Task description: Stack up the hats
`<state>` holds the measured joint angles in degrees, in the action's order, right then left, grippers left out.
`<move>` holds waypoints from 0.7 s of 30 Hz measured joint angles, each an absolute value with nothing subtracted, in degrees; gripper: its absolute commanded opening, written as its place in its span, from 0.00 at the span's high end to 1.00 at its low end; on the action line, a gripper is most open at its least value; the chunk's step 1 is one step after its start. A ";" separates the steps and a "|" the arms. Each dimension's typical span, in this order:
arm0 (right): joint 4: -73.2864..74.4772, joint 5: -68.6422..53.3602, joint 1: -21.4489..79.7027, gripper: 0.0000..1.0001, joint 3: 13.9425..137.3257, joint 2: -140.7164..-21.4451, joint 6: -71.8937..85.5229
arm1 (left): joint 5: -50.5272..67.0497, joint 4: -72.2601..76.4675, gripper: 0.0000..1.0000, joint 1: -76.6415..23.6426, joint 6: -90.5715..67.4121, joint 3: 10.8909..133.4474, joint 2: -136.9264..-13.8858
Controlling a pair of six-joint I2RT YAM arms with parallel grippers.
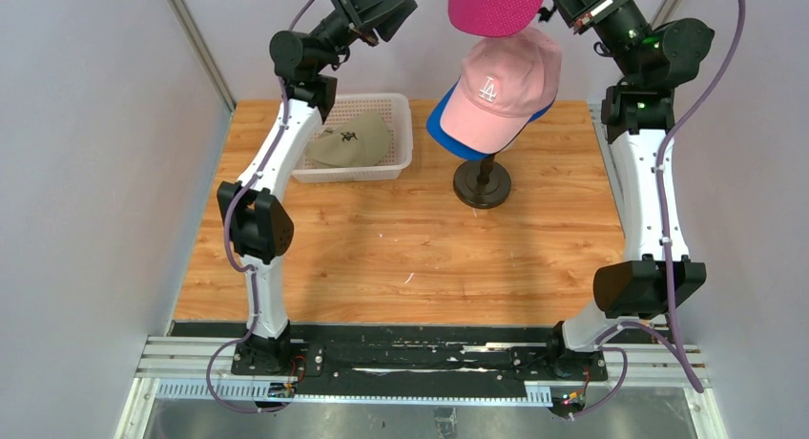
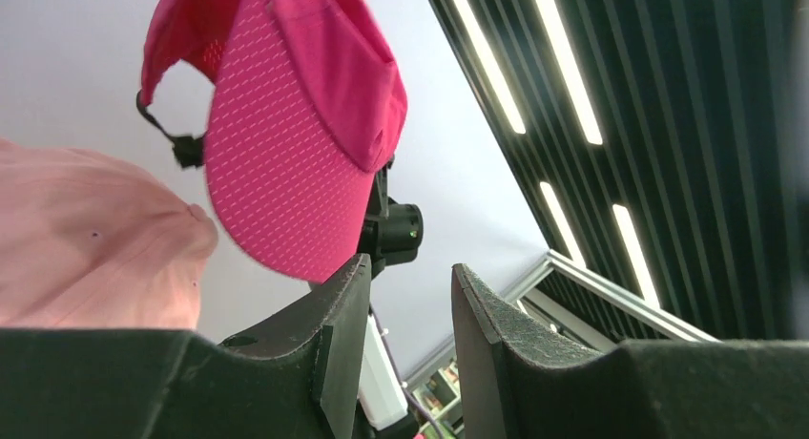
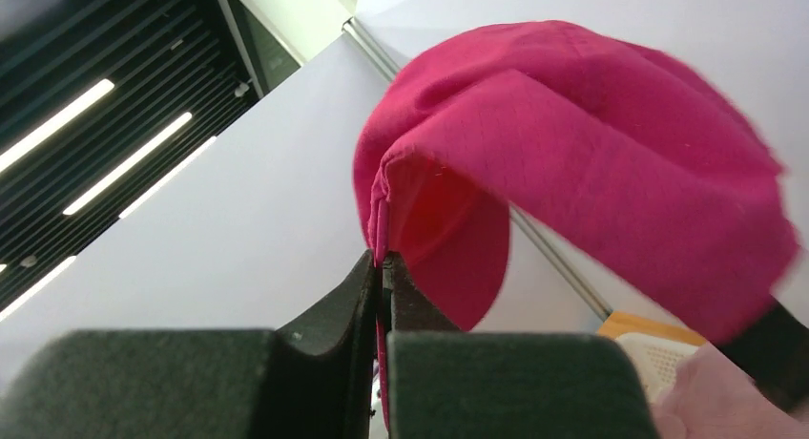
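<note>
Wood table (image 1: 401, 258), white walls. Stack sits on the stand (image 1: 482, 183) near the middle of the far edge: pink cap (image 1: 501, 91) over blue cap (image 1: 448, 134). Anything under those is hidden, can't tell. Magenta cap (image 1: 496, 5) hangs just above the stack, right gripper (image 3: 383, 267) pinched tight on its edge. Left gripper (image 2: 410, 267) has jaws apart with nothing between them, raised over the far-left corner. Khaki cap (image 1: 351, 141) lies in the basket (image 1: 401, 105) at that corner. My read: two on, magenta about to land, khaki left.

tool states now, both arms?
Left tool: open, holding nothing.
Right tool: closed on the magenta cap, pinching its edge.
</note>
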<state>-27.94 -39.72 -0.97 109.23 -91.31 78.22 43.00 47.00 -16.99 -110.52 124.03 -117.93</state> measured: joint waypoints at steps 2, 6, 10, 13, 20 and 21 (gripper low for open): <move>-26.59 -38.37 -1.06 0.99 109.91 -91.39 76.53 | 42.98 48.12 0.59 -16.99 -110.54 122.39 -116.71; -24.49 -36.53 -1.34 0.99 110.04 -91.33 73.45 | 43.03 49.60 0.59 -17.08 -110.10 118.89 -113.60; -24.18 -35.55 -2.26 0.99 108.99 -91.31 72.53 | 43.03 50.57 0.59 -17.06 -109.36 115.59 -110.48; -25.54 -35.42 -3.16 1.00 106.89 -91.31 72.82 | 43.07 50.76 0.59 -17.06 -108.27 112.81 -108.01; -31.31 -35.42 -6.57 0.99 101.43 -91.37 76.40 | 43.07 50.87 0.59 -17.06 -105.56 107.37 -102.85; -32.47 -35.42 -7.05 0.99 100.86 -91.46 77.25 | 43.09 50.92 0.59 -17.06 -105.30 106.78 -102.39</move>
<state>-32.47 -35.42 -7.05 100.86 -91.46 77.25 43.09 50.92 -17.06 -105.30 106.78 -102.39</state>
